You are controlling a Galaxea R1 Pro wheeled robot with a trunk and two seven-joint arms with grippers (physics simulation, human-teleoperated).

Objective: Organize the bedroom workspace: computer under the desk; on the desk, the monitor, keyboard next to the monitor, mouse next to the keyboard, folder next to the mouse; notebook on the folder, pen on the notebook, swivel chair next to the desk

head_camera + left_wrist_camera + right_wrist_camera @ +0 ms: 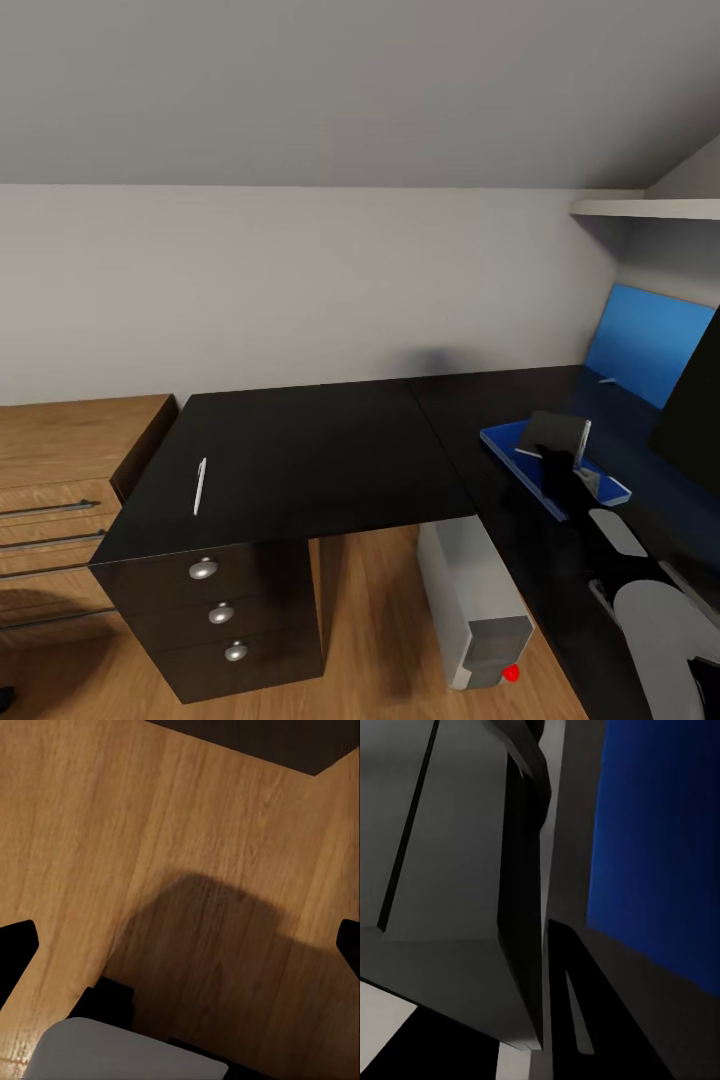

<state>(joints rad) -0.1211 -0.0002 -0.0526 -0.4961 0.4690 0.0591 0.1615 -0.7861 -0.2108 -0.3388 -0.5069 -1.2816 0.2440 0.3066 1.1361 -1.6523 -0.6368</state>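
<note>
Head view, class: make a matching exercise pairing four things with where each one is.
Things:
1. pen
2. computer
3. notebook
4. drawer unit

Places:
A. on the floor under the desk
B. on the blue folder
C. lying on the desk's left end
D. beneath the desk's left end

Pairs: 1-C, 2-A, 3-B, 4-D

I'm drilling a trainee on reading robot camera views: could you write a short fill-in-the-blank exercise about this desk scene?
1. The white pen lies on the black desk above the unit with three ____ knobs.
2. The right gripper holds the notebook over the bright ____ folder.
3. The grey computer stands on the wood floor, ____ the desk.

Missing words: silver; blue; under
</note>
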